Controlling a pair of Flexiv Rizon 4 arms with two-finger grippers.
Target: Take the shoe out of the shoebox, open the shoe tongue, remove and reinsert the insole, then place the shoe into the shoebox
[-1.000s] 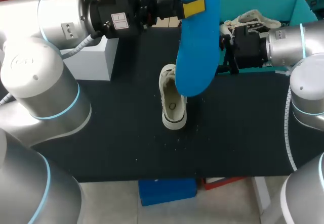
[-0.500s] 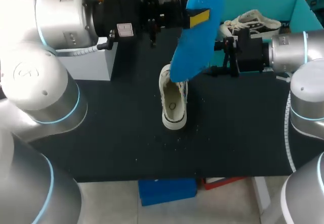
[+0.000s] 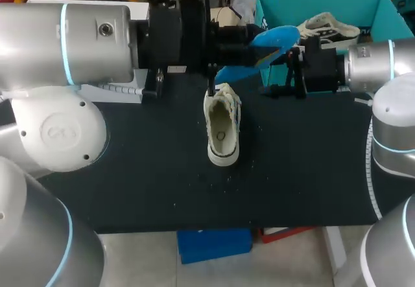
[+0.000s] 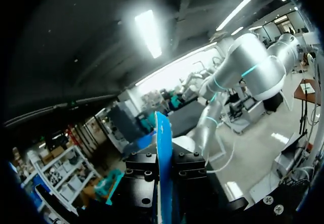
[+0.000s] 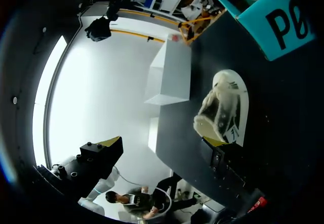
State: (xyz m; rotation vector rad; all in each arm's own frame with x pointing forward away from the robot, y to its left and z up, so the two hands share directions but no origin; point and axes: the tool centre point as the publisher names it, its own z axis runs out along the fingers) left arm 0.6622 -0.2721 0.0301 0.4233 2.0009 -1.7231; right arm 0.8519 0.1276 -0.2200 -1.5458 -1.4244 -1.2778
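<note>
Insole (image 3: pixel 277 37), blue, is out of the shoe (image 3: pixel 222 126) and up in the air, above and just past the shoe's far end, tilted steeply. Left gripper (image 4: pixel 163 164) is clamped on it, a finger on each face w/ the insole edge-on btwn them. Shoe stands on its sole on the table (image 3: pixel 305 170), mouth up, nothing touching it. Right gripper (image 5: pixel 162 145) is spread wide w/ nothing in it, off the shoe's right side near the far end, looking at the shoe. Shoebox (image 3: pixel 379 5) sits beyond the shoe to the right, w/ a second shoe (image 3: pixel 327 24) in it.

Step in hand is prob. reinserting the insole. To do it well:
- Tip the front end down and line it up lengthwise w/ the shoe.
- Feed it in toe first, low and slow, so it doesn't fold.
- The shoe looks light and could slide or tip, so the right gripper should pin the shoe's side or hold the tongue back before the push.
</note>
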